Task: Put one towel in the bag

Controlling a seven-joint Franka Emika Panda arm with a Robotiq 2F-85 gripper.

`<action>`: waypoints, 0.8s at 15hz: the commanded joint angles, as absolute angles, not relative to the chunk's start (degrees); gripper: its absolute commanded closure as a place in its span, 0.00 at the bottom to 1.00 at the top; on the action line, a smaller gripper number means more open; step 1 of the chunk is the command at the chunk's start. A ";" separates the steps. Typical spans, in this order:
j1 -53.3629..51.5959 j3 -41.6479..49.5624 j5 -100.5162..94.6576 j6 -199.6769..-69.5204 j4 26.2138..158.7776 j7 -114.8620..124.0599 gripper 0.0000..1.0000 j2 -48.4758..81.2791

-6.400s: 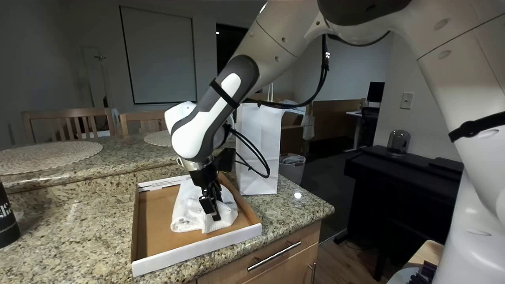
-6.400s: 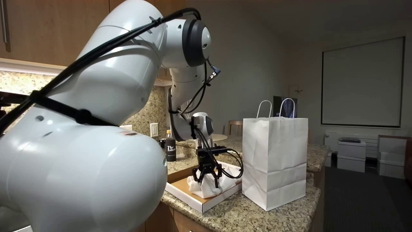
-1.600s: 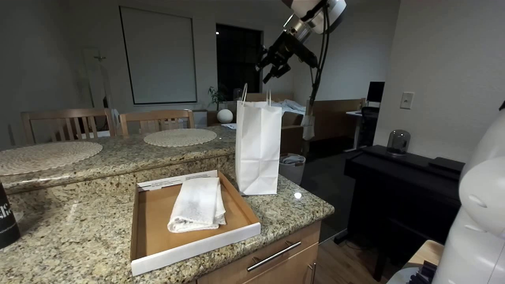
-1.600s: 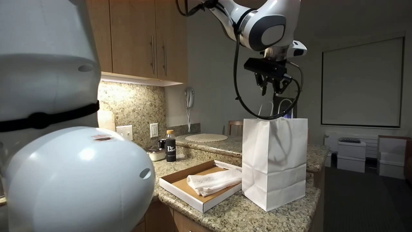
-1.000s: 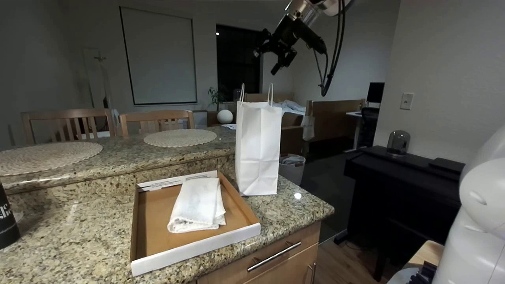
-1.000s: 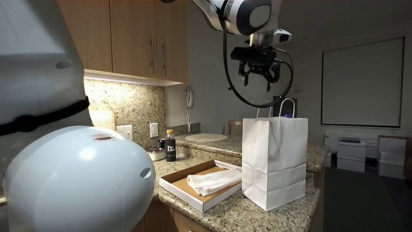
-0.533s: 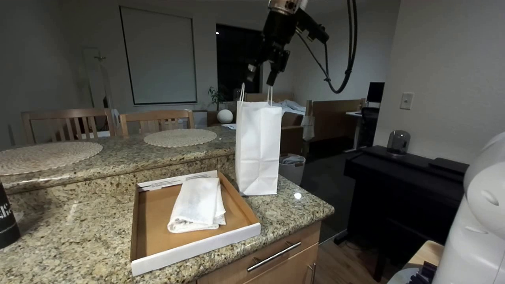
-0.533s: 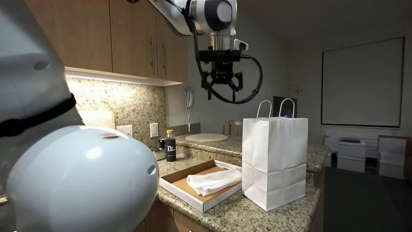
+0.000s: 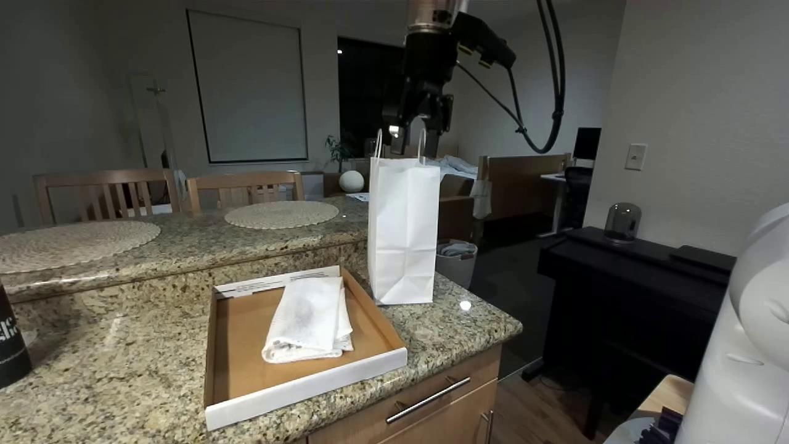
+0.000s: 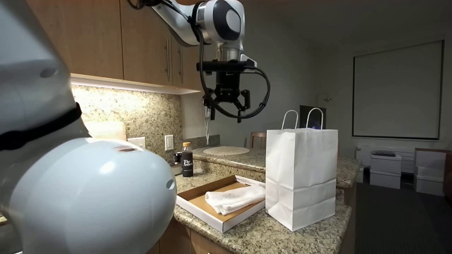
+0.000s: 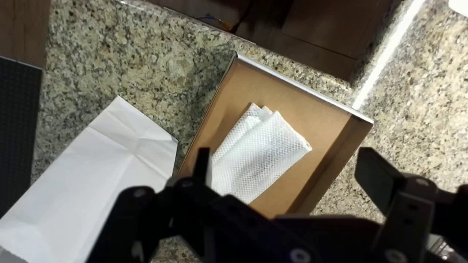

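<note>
A folded white mesh towel point(image 9: 308, 320) lies in a shallow cardboard tray point(image 9: 240, 357) on the granite counter. The towel point(image 10: 235, 199) point(image 11: 256, 160) and tray point(image 10: 197, 209) point(image 11: 292, 95) also show in the other views. A white paper bag point(image 9: 404, 240) with two upright handles stands beside the tray, also in view point(image 10: 300, 176) point(image 11: 109, 171); its inside is hidden. My gripper point(image 10: 226, 118) is open and empty, high above the tray and apart from the bag. In an exterior view the gripper point(image 9: 414, 147) appears behind the bag handles. In the wrist view its spread fingers point(image 11: 285, 162) frame the towel's lower part.
A dark bottle point(image 10: 187, 164) stands behind the tray. A raised granite ledge with round placemats point(image 9: 282, 214) runs along the back. The counter edge point(image 9: 518, 330) lies just past the bag. A cable loop point(image 10: 265, 95) hangs beside the gripper.
6.4 s ago the gripper was down at bunched white cloth in the tray. By 1.6 s ago it was above the bag. Since then it moved away from the bag, opened wider and lowered slightly.
</note>
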State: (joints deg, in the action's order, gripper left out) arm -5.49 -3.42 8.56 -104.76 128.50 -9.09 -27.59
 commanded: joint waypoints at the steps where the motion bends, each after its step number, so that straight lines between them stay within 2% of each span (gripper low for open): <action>1: -4.65 -1.47 11.66 -105.26 131.01 -4.60 0.00 -29.52; 12: -4.35 0.13 13.01 -106.14 132.17 -5.34 0.00 -29.71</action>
State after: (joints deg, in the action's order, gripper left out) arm -4.61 0.32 12.92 -106.26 132.27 -5.25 -29.74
